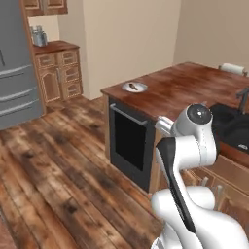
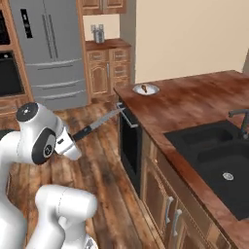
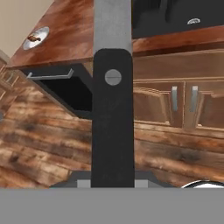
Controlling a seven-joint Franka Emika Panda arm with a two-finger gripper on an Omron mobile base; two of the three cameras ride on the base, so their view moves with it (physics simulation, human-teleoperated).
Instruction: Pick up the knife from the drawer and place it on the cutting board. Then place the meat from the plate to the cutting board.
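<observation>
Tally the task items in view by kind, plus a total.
Knife: 1, held in the claw
Plate: 1, on the counter corner
Meat: 1, on the plate
Total: 3

Open wood floor (image 2: pixel 102 160) around me gives room; my knife (image 2: pixel 97 125) points at the oven (image 2: pixel 129 141) face. Countertop (image 2: pixel 194 109) beyond lies bare (bar the plate (image 2: pixel 146 89) at its corner, sink and paper towel holder).
</observation>
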